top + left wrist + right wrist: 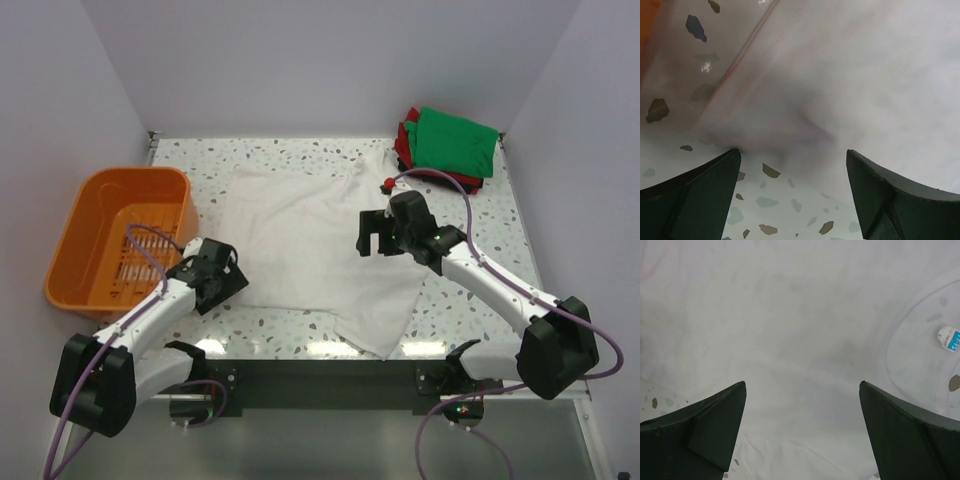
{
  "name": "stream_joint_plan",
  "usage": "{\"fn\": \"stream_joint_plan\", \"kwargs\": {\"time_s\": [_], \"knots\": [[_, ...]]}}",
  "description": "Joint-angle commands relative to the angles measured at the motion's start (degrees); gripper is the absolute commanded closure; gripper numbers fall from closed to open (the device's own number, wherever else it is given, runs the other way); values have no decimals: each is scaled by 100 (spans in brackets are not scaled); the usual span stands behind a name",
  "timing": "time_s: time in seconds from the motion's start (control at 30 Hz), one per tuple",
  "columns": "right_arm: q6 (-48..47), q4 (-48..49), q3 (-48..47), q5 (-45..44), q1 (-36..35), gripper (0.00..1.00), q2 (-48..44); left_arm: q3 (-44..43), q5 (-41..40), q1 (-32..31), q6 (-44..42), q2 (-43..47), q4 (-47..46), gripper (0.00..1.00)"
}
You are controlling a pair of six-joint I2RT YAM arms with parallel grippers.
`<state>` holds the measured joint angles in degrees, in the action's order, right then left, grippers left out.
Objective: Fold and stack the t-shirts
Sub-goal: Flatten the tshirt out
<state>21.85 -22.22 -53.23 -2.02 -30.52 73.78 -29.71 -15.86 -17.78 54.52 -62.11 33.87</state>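
Holding both tools spread, I find the off-white t-shirt (300, 225) at two o'clock, just beside my left tool (226, 280); my right tool (372, 236) hovers over the cloth.

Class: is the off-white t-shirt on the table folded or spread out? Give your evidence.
Spread out: the off-white t-shirt lies flat and wide across the table, with no stacked layers showing.
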Motion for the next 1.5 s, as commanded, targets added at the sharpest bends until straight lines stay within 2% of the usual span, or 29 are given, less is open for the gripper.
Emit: {"fn": "stream_joint_plan", "kwargs": {"time_s": [0.0, 0.2, 0.43, 0.57, 0.7, 1.0, 1.13, 1.2, 1.47], "knots": [[74, 191, 59, 88, -15, 1, -48, 98, -347, 55, 638, 76, 207, 9], [48, 174, 94, 44, -15, 1, -39, -34, -804, 47, 1042, 32, 953, 9], [-66, 69, 120, -35, -24, 2, -56, -17, -1069, 55, 1254, -433, 525, 12], [-93, 60, 181, -105, -24, 2, -135, -17, -928, 64, 1245, -960, 121, 27], [-58, -80, 225, -176, -24, 1, -188, -17, -805, 47, 1245, -1146, -100, 48], [197, -492, 621, -61, -85, 1, -583, 229, -700, 55, 1307, -874, 58, 50], [329, -933, 805, -360, -803, 1, -847, 238, -717, 55, 1315, -733, 138, 57], [495, -1160, 955, -430, -1095, 1, -970, 203, -708, 55, 1289, -724, 199, 62], [1146, -1908, 1157, -633, -2975, 5, -953, 159, -568, 55, 1140, -706, 190, 89]]}}
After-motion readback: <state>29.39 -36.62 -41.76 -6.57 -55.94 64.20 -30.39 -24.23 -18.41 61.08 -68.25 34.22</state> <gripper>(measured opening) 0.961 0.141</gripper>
